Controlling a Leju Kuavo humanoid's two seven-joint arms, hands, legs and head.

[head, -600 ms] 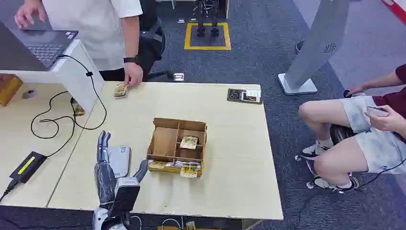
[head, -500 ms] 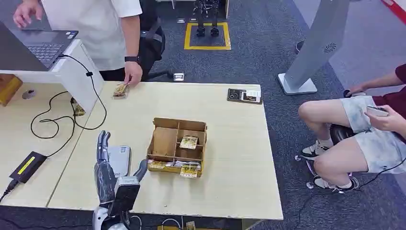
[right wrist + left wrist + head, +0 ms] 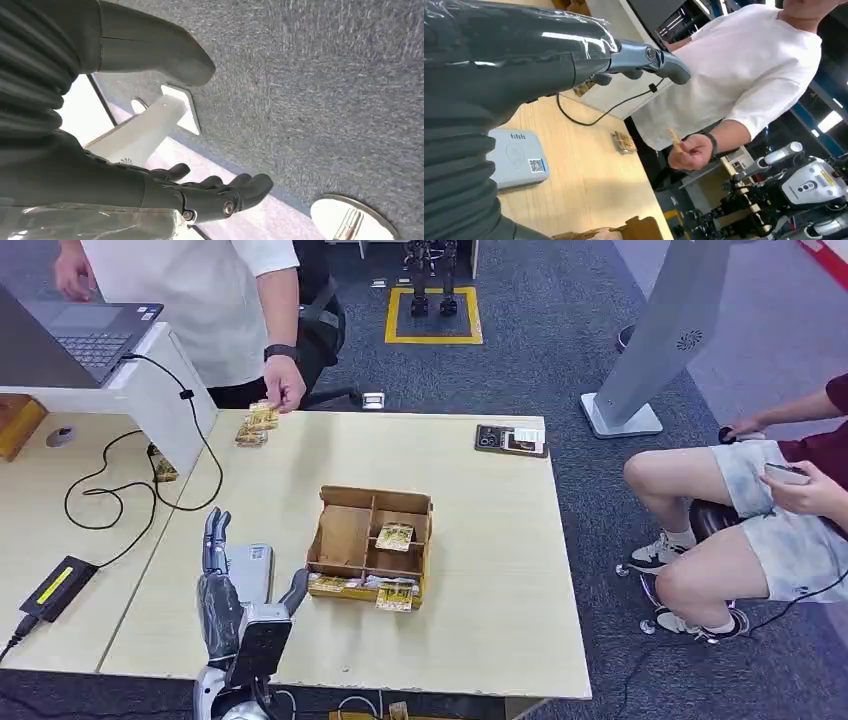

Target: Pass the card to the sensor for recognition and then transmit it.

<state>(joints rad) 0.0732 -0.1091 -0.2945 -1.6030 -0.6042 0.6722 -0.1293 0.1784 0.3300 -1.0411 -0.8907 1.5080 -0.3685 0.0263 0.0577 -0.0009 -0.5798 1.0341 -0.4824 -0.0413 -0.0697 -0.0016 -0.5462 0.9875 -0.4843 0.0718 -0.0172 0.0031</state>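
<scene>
Two pale wooden tables (image 3: 480, 540), grey carpet (image 3: 540, 330)

A yellow patterned card (image 3: 264, 415) is pinched in a person's hand (image 3: 285, 392), lifted just above the far left edge of the table. The pale grey sensor (image 3: 249, 575) lies flat near the left front, QR label up.

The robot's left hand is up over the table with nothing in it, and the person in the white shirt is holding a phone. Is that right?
Not quite. The left hand is raised over the table and holds nothing, but the person in the white shirt is pinching a small card, not a phone. The left wrist view shows it clearly.
</scene>
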